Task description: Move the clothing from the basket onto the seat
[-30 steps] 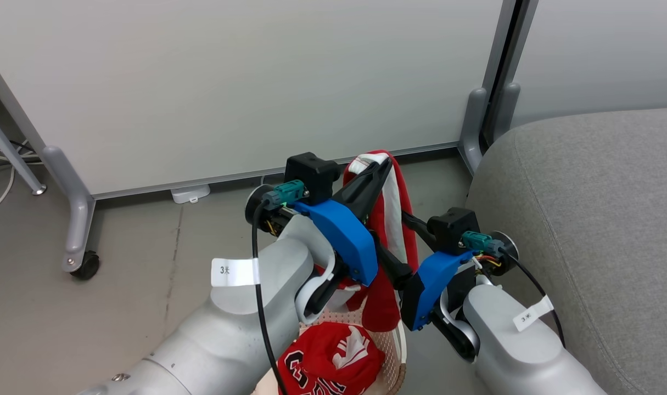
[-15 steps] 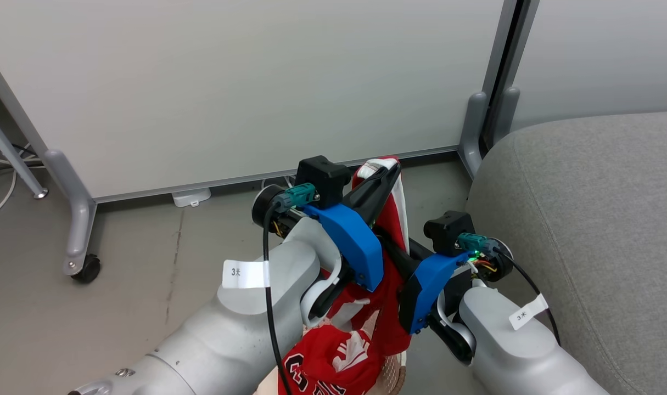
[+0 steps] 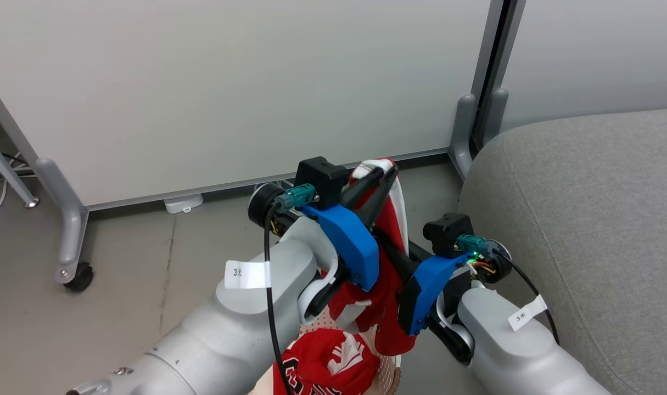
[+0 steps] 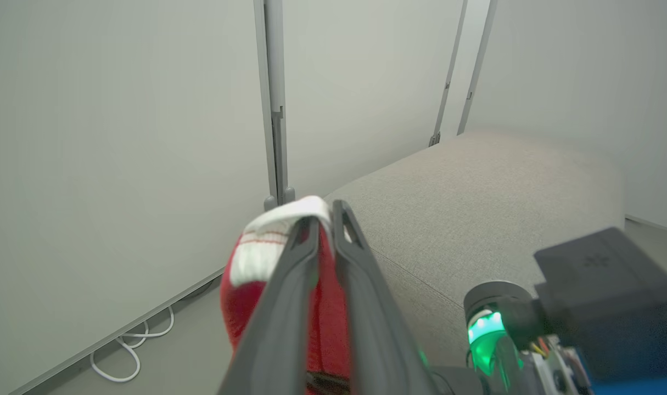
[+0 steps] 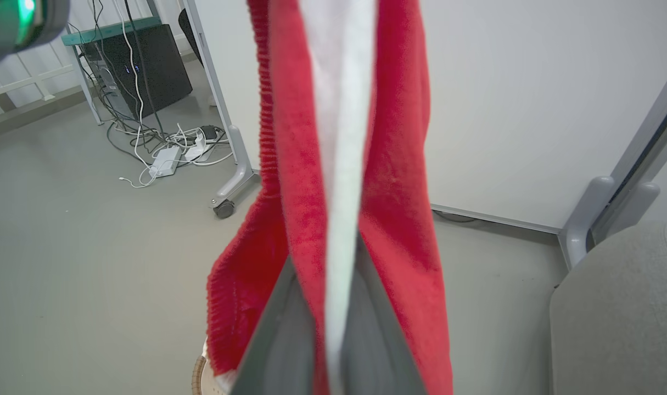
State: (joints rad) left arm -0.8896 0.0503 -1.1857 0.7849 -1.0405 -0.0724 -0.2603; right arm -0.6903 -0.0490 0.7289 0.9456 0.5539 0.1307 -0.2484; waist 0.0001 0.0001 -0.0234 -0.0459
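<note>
A red garment (image 3: 391, 219) with white trim hangs from my left gripper (image 3: 387, 171), which is starting to open at its top edge above the basket (image 3: 391, 372). The left wrist view shows the fingers slightly parted at the white trim (image 4: 278, 227) of that garment. Lower down, my right gripper (image 3: 394, 251) is shut on the same hanging cloth, its tips partly hidden behind the left arm. In the right wrist view the red cloth (image 5: 399, 219) and its white stripe run up between the fingers. Another red garment (image 3: 333, 362) lies in the cream basket. The grey seat (image 3: 586, 219) is at the right.
White partition panels stand behind on grey feet, with a castor (image 3: 72, 276) at the left. Cables and a power strip (image 5: 163, 159) lie on the grey floor by a black computer case (image 5: 141, 71). The seat (image 4: 476, 186) lies just beyond the held garment.
My right gripper has shut on the hanging garment. The left gripper is starting to open at the top edge. The head view has shifted a little.
</note>
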